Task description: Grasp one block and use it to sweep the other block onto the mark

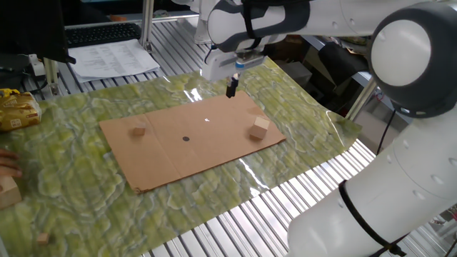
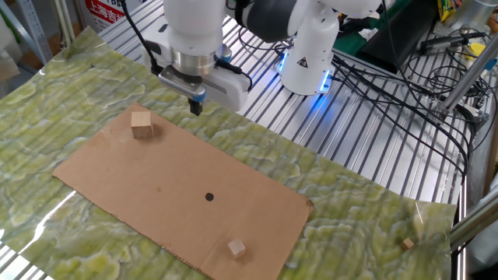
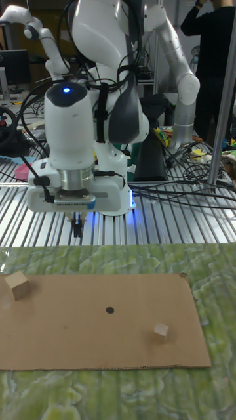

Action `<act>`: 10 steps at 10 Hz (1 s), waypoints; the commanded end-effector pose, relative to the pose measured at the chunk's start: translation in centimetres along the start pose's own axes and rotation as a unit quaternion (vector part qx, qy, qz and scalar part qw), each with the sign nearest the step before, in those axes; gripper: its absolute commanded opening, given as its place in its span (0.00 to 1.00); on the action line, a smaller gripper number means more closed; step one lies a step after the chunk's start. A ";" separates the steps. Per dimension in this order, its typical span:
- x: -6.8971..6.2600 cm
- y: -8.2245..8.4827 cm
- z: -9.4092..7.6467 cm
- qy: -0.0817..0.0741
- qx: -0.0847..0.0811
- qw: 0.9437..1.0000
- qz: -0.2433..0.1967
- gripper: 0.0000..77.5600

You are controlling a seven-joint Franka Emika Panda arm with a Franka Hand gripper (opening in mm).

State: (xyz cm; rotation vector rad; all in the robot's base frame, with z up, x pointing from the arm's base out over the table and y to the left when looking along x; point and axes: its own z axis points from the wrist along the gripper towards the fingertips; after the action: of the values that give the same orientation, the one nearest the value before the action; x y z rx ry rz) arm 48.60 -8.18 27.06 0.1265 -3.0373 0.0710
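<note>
Glossy white rounded arm links, grey joint rings, blue light, dark end effector [image 3: 77, 228].

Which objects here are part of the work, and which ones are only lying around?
Part of the work:
- larger light tan wooden cube
- smaller light tan wooden cube
- small dark round dot on the brown cardboard sheet
- tool

Only lying around:
- tiny wooden piece on the green mat
- white papers
- yellow packet
</note>
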 end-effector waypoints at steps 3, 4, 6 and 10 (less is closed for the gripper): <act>-0.1 0.2 -0.1 0.021 0.022 0.999 0.042 0.00; -0.1 0.2 -0.1 0.017 0.038 0.999 0.029 0.00; -0.1 0.2 -0.1 0.014 0.040 0.999 0.005 0.00; 0.0 -3.2 1.3 0.002 0.042 0.999 -0.031 0.00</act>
State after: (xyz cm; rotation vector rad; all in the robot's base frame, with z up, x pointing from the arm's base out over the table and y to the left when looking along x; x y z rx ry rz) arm 48.69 -9.75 26.47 0.1734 -3.0128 0.1920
